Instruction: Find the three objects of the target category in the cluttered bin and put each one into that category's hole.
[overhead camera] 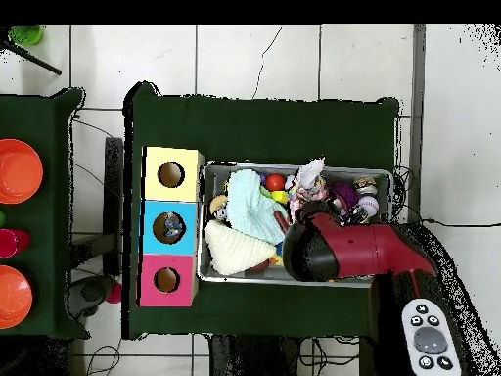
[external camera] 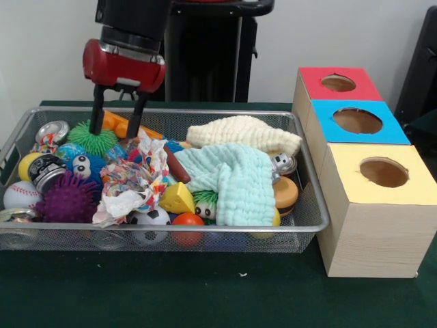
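The silver wire-mesh bin [external camera: 205,231] is full of toys and cloths; it also shows in the overhead view [overhead camera: 294,165]. A see-through plastic bottle shows partly below my gripper. My gripper [external camera: 115,131] is open, and its black fingers [external camera: 97,113] reach down into the bin's far left part, straddling the spot between a green spiky ball [external camera: 90,137] and an orange block [external camera: 117,124]. Nothing shows held between them. In the overhead view the red arm head [overhead camera: 315,245] covers the gripper. The blue-faced box's hole [external camera: 357,121] [overhead camera: 169,227] lies to the right of the bin in the front view.
A cream cloth [external camera: 240,132], a mint cloth [external camera: 235,179] and a patterned cloth [external camera: 134,179] cover the middle. Metal cans [external camera: 45,171], a purple spiky ball [external camera: 67,199] and a baseball [external camera: 20,195] lie at the left. The red-faced [external camera: 338,83] and yellow-faced [external camera: 384,171] box holes flank the blue one.
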You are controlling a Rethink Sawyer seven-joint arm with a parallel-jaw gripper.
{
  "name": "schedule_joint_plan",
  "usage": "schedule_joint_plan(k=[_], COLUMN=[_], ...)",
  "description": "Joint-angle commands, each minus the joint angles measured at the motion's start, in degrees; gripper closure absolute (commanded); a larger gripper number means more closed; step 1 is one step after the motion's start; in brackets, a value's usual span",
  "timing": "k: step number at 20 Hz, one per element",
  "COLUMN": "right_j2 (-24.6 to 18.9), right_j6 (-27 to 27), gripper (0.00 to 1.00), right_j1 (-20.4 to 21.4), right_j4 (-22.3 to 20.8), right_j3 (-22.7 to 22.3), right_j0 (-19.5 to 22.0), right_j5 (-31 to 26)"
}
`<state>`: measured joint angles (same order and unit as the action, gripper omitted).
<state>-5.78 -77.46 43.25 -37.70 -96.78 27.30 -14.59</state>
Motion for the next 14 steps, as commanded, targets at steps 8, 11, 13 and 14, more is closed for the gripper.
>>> schedule_joint_plan(k=[8, 11, 13, 14], right_j2=[-1.67, -1.7, -2.02, -1.98], right_j6=[-4.25, -2.46, -1.09, -1.56], gripper=[0.0, 0.0, 0.0, 0.0], right_j1=[-10.57, -11.72, -12.04, -12.43], right_j4=[4.06, 4.45, 4.68, 5.1], right_j3=[-1.71, -1.42, -1.58, -2.09], right_j0=[2.45, 2.21, 2.35, 2.64], right_j5=[-10.79, -14.26, -16.33, -16.65])
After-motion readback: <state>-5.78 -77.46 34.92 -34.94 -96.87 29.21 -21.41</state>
